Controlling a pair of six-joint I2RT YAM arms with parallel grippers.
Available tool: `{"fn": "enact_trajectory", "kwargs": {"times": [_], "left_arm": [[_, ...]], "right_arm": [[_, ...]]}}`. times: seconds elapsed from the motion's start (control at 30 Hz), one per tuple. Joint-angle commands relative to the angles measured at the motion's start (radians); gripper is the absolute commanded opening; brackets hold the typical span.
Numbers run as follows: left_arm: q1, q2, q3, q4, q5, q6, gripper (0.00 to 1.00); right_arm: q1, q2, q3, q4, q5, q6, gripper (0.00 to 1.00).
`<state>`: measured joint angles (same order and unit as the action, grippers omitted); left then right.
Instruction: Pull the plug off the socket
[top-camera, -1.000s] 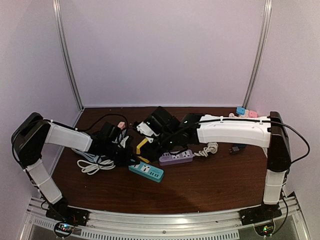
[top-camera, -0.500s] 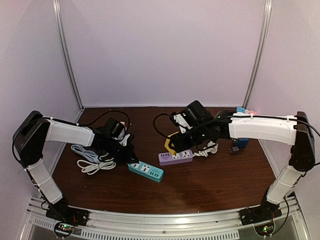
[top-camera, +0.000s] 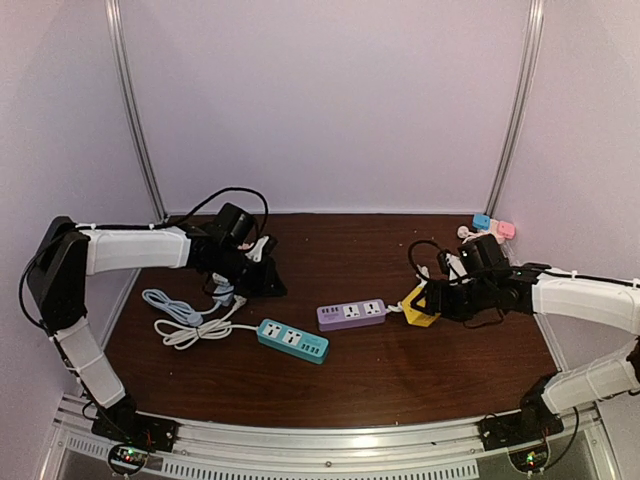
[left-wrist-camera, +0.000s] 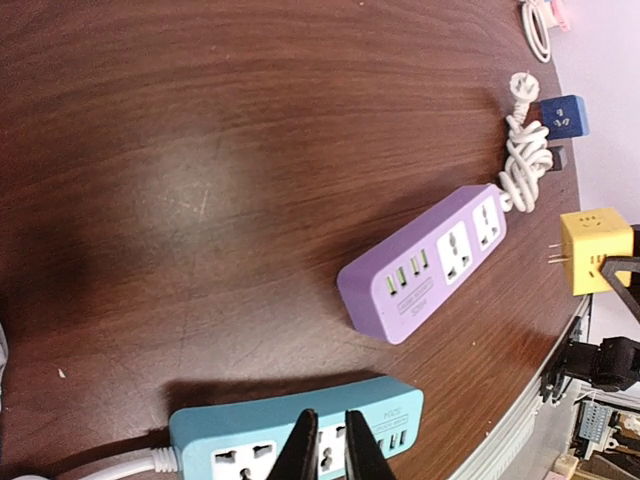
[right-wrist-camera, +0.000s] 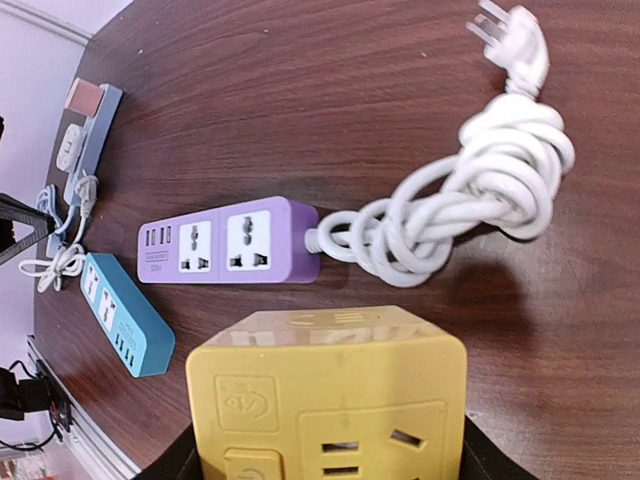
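Plug (right-wrist-camera: 325, 390) — a yellow cube — sat clamped in right gripper (top-camera: 436, 299), at 3 o'clock of purple socket strip (top-camera: 352, 314); left gripper (left-wrist-camera: 325, 450) fingers were together, empty.

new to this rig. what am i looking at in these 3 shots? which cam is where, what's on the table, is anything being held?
These are two robot arms bolted at the near edge of a brown table, each ending in a two-finger gripper. The wide picture comes from a fixed camera above and behind them. The other two come from a camera on each wrist, looking past its own fingers. On the table lie a purple power strip with a bundled white cord, a teal power strip, and loose cables at the left. The right gripper is clamped on a yellow cube adapter. The left gripper has its fingers almost together and holds nothing.
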<state>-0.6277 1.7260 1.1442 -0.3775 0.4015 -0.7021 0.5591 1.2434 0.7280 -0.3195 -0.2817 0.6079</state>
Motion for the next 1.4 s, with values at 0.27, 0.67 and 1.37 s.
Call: {"fn": "enact_trajectory", "kwargs": {"times": [0.27, 0.67, 1.37], "left_arm": [[-0.018, -0.032, 0.059, -0.037, 0.004, 0.032, 0.11], [-0.018, -0.053, 0.041, -0.037, -0.005, 0.028, 0.11], [-0.018, -0.075, 0.015, -0.029, -0.02, 0.023, 0.11]], "right_arm": [[-0.2, -0.176, -0.237, 0.155, -0.23, 0.14, 0.47], [-0.312, -0.196, -0.312, 0.143, -0.308, 0.132, 0.55], [-0.383, -0.243, -0.278, -0.117, -0.11, 0.06, 0.84]]}}
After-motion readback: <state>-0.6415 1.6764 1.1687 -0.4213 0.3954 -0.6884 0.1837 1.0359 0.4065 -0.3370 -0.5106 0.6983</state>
